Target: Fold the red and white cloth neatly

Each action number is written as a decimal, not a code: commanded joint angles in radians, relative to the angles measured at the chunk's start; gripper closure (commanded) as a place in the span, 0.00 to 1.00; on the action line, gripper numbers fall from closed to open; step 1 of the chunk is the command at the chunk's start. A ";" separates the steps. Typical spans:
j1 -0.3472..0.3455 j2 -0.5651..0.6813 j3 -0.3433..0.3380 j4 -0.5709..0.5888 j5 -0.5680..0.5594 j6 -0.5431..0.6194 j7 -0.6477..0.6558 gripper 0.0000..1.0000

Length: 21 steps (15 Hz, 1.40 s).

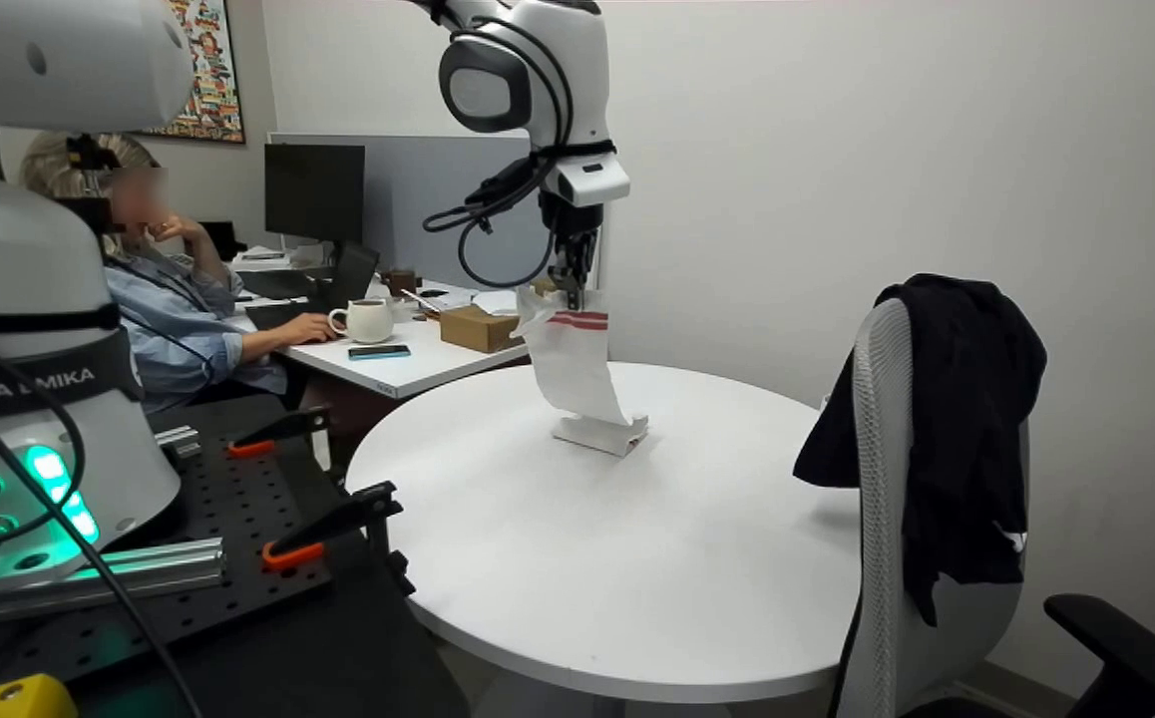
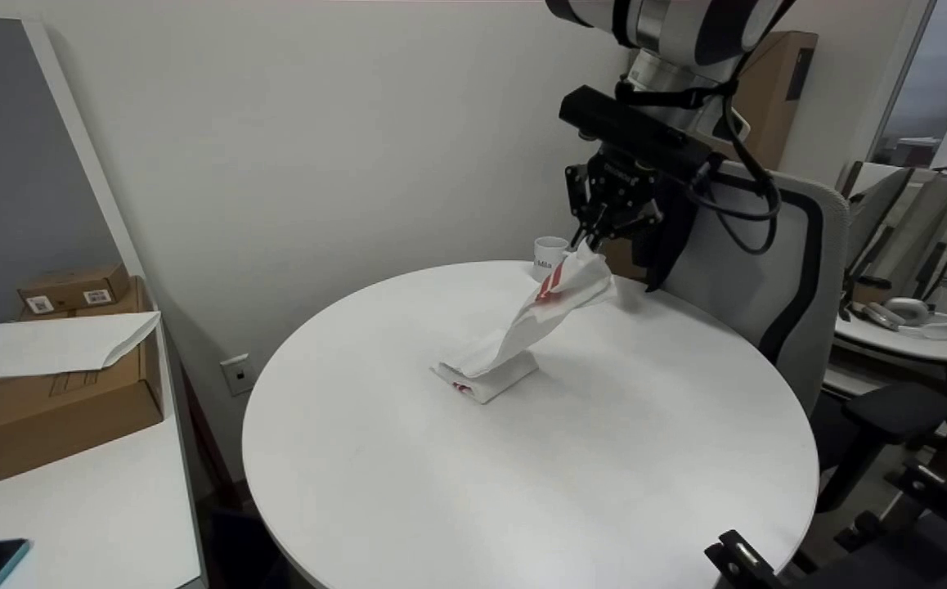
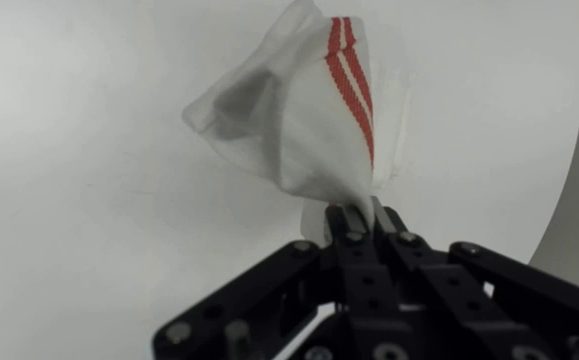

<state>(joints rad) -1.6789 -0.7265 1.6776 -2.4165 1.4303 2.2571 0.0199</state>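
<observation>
One gripper [image 3: 366, 212] pinched tight on one cloth [image 3: 319, 130] — two red stripes [image 3: 340, 77] near grip.

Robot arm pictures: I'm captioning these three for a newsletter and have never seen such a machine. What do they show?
It is a jointed robot arm whose gripper pinches things between two fingers. Two pictures are taken from outside it; the third is taken from its wrist, so the gripper reaches in from the bottom. The gripper is shut on a white cloth with red stripes, near one striped end, holding that end up while the lower part lies folded on a round white table. Near its edge stands a white mug.
</observation>
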 commanded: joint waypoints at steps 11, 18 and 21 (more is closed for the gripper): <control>-0.114 -0.019 0.071 0.010 -0.078 0.004 0.021 0.99; -0.170 -0.028 0.148 0.076 -0.060 -0.014 0.036 0.99; -0.194 -0.041 0.166 0.152 -0.047 -0.022 0.066 0.99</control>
<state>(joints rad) -1.8378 -0.7334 1.8240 -2.3466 1.3675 2.2563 0.0442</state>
